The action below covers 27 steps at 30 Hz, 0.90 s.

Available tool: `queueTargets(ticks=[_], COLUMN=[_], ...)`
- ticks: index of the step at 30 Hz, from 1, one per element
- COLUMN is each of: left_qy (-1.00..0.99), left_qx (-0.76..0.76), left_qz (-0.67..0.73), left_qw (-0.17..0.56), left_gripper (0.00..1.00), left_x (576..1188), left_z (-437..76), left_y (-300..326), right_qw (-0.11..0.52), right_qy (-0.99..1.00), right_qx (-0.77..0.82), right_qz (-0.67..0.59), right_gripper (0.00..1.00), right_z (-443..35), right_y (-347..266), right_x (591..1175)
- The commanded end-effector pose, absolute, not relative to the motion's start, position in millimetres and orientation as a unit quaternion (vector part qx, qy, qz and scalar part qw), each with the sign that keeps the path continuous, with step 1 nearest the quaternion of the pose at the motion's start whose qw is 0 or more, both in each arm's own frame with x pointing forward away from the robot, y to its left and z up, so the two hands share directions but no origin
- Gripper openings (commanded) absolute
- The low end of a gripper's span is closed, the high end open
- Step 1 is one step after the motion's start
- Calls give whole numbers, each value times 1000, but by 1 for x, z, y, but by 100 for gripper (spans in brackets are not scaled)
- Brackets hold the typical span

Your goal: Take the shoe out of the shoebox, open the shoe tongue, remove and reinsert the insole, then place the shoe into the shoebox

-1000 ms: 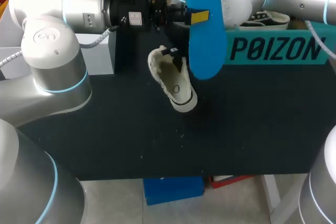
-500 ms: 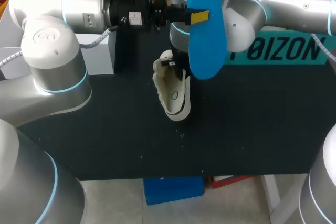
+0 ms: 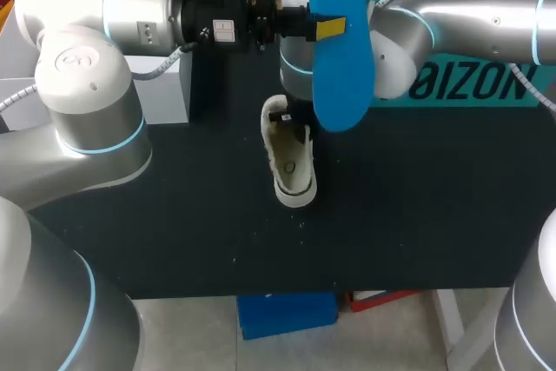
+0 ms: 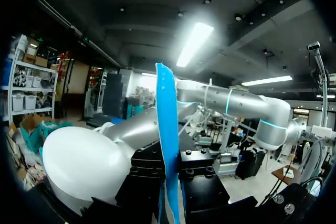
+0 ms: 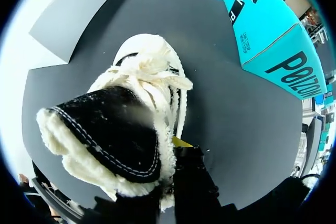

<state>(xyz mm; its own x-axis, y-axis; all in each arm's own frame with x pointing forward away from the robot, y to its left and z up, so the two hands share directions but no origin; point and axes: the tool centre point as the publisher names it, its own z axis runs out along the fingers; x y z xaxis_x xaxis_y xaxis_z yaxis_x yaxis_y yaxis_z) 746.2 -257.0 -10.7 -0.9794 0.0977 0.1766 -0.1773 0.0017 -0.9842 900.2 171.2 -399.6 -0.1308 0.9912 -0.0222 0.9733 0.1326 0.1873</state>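
Note:
A blue insole (image 3: 339,49) hangs upright high over the table, and my left gripper (image 3: 328,29) is shut on its middle. In the left wrist view the insole (image 4: 167,145) stands edge-on between the black fingers (image 4: 149,174) of that gripper (image 4: 169,203). Below it a white fleece-lined shoe (image 3: 292,155) rests on the black table, heel toward the front edge. My right gripper (image 3: 293,119) reaches in behind the insole and is shut on the shoe's black tongue (image 5: 113,129), having lowered the shoe onto the table. The right wrist view shows the shoe (image 5: 152,72) ahead of the right gripper (image 5: 169,182). The teal shoebox (image 3: 473,84) stands at the back right.
A pale grey box (image 3: 161,89) sits at the table's back left, also seen as a grey slab (image 5: 73,14) beyond the shoe. The teal shoebox (image 5: 273,30) lies past the shoe on the other side. Black tabletop (image 3: 417,215) stretches in front of the shoe.
My right arm has swung further in toward the middle, turning the shoe by its tongue so the heel points straight at the front edge. The left gripper and insole have not moved.

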Motion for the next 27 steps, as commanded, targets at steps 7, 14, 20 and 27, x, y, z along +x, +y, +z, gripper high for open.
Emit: queueTargets(ticks=[7,14,20,27], left_qy=[-701,-701,-701,-701], left_qx=[29,29,29,29], left_qz=[706,706,706,706], left_qw=[96,96,96,96], left_gripper=[0,0,0,0], left_x=[745,745,745,745], left_z=[-11,-11,-11,-11], left_y=[-258,-258,-258,-258], right_qw=[49,-16,-157,-189], right_qy=[749,759,745,755], right_qx=[656,643,622,588], right_qz=[78,105,185,222], right_gripper=[100,100,100,100], right_z=[-389,-360,-330,-312], right_y=[163,151,149,151], right_x=[899,891,890,890])
